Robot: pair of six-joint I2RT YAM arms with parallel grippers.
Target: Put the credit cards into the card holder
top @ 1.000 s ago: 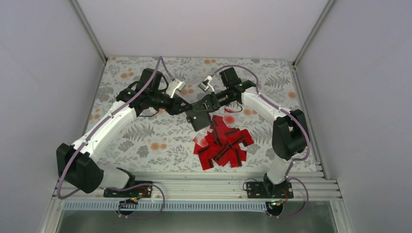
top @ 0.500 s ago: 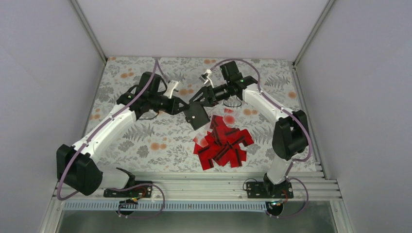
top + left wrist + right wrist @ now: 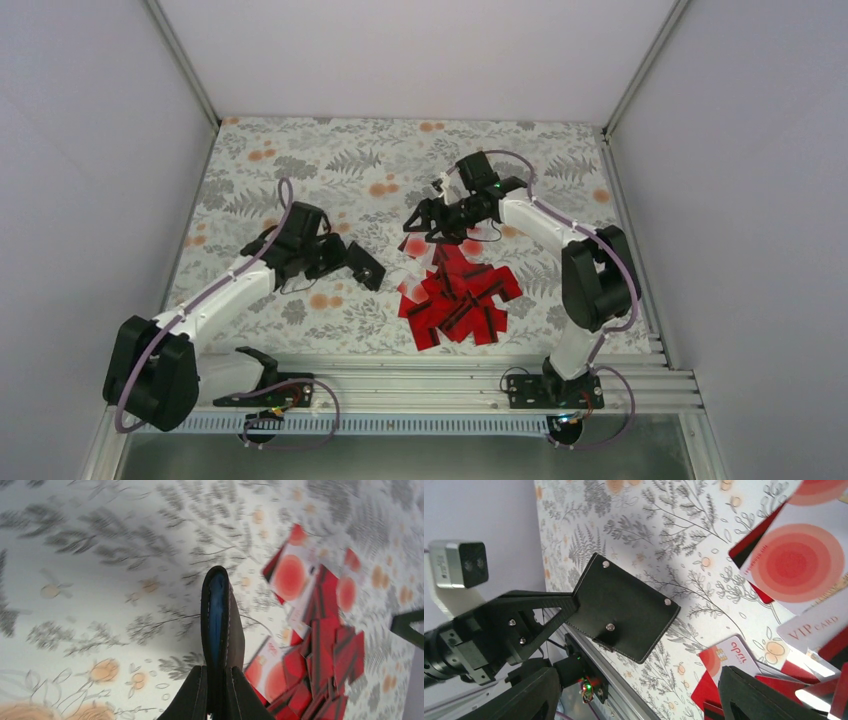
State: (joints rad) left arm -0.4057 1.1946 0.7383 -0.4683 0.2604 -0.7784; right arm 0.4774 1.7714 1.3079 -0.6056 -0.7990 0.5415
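**Left claw holds the wallet beside the card heap, right claw gapes above it**

The credit cards [image 3: 460, 295] lie in a loose, overlapping heap on the flowered cloth [image 3: 300, 170]. Most show red with black stripes, and a few at the far side show white faces with red discs. I take everything else from that heap.

Just off its left side, the left gripper [image 3: 352, 262] is clamped on the card holder [image 3: 367, 272], pinching one edge of it. From the left wrist camera the card holder [image 3: 222, 620] stands on edge between the fingers [image 3: 192, 695], folded almost flat, with a thin strip of blue lining showing in the gap. The cards [image 3: 320, 630] spread out to its right. It seems to be held well above the cloth, with its shadow thrown beside it.

The right gripper [image 3: 425, 222] hangs over the far left corner of the heap. Its jaws are spread wide with nothing between them. Its own camera looks past both fingers at the black stitched outside of the card holder [image 3: 626, 607], with three rivets, and the left gripper [image 3: 569, 605] gripping its corner. Cards [image 3: 799, 560] fill the right of that view.
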